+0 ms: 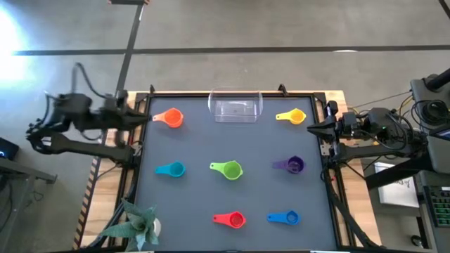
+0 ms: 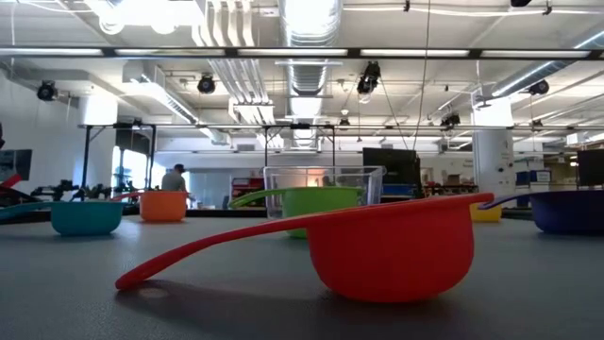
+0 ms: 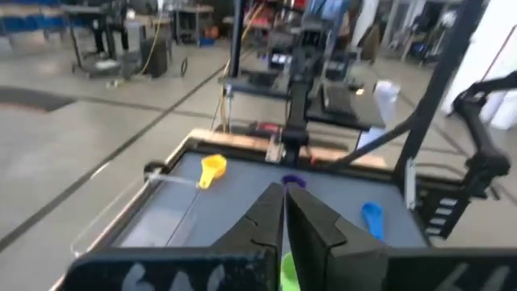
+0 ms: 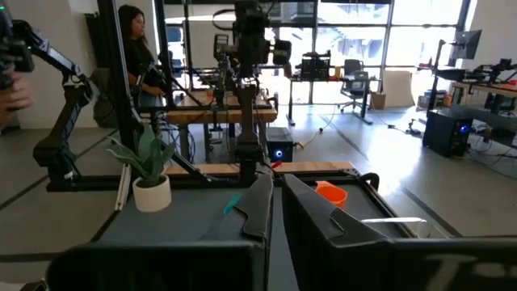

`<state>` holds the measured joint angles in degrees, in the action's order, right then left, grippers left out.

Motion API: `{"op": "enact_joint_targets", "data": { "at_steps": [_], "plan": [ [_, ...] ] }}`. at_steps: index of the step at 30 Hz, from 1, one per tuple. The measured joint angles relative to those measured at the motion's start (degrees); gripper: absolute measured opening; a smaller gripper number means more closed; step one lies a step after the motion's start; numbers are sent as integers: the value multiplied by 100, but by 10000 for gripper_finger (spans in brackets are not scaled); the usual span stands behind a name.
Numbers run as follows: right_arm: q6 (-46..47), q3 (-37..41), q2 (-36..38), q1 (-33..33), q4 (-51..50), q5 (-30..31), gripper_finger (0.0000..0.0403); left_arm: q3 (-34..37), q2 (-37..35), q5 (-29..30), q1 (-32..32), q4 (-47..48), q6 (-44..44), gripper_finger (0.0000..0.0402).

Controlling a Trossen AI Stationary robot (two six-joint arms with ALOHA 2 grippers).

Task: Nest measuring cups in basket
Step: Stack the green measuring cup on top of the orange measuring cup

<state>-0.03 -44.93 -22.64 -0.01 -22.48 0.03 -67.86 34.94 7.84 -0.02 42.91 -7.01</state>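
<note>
The red cup point(image 2: 392, 247) sits nearest the low camera, upright on the table point(image 1: 197, 151), its handle reaching toward that view's left. Nothing is nested yet, so your first step is choosing a base cup: judge sizes and start with the biggest. The clear basket point(image 1: 235, 107) stands empty at the far edge, between the orange cup point(image 1: 171, 117) and the yellow cup point(image 1: 294, 116). The green cup point(image 1: 228, 169) looks largest, then the purple cup point(image 1: 292, 164), blue cup point(image 1: 285, 218) and teal cup point(image 1: 172, 169). Your left gripper point(image 3: 283, 212) is moving high above the table near the orange cup, fingers pressed together; your right gripper point(image 4: 276, 212) waits off the right edge, fingers nearly closed. Spread them before descending.
</note>
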Motion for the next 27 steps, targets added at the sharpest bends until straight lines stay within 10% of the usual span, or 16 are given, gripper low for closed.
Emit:
{"op": "enact_joint_targets", "data": {
  "at_steps": [19,27],
  "plan": [
    [0,0,1,0,0,0,22,1053,1594,20,1,-667,343,2],
    [0,0,1,0,0,0,22,1096,2818,47,1,-627,514,78]
  ]
}}
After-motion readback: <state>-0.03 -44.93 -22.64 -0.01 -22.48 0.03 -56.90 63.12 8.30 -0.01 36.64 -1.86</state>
